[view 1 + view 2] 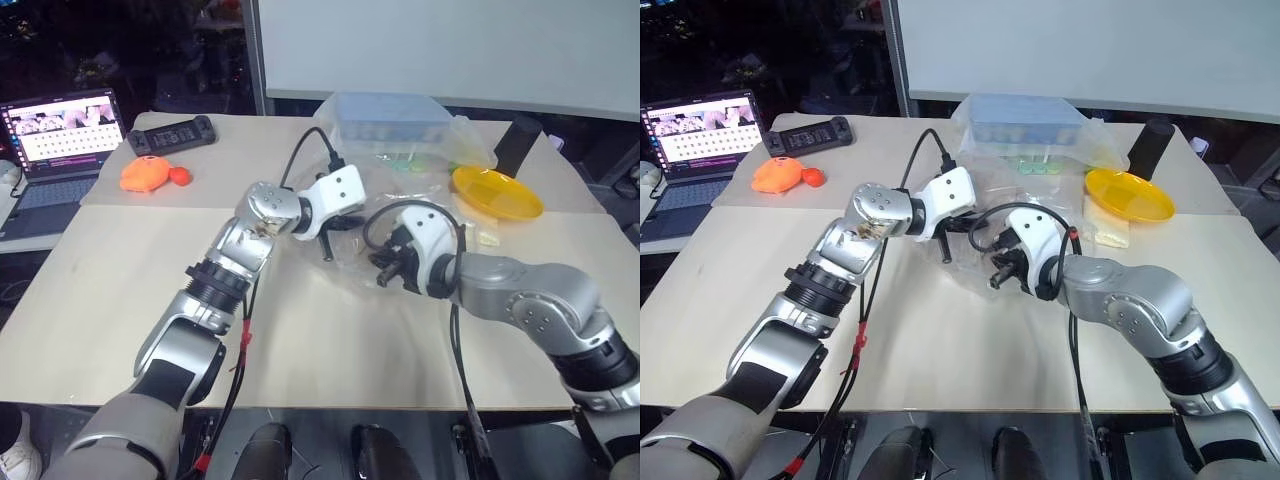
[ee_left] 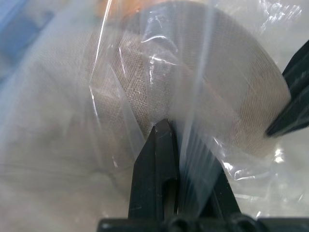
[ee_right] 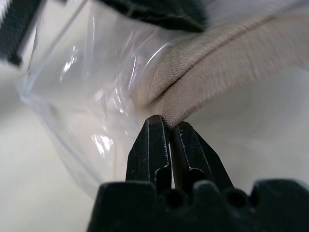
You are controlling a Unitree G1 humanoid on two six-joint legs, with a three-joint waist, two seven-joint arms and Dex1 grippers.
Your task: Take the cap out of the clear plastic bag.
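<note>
Both arms reach forward over the table, wrists angled inward and slightly downward. Left gripper (image 2: 166, 133): fingers pressed together on a fold of plastic film. Right gripper (image 3: 166, 123): fingers closed, pinching beige fabric at their tips.

The cap (image 3: 227, 63) is matt woven cloth; the clear plastic bag (image 3: 91, 87) is thin, glossy, crinkled film.

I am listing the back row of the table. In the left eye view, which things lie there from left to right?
Open laptop → black handheld controller → clear blue-lidded plastic box → black cylinder.
</note>
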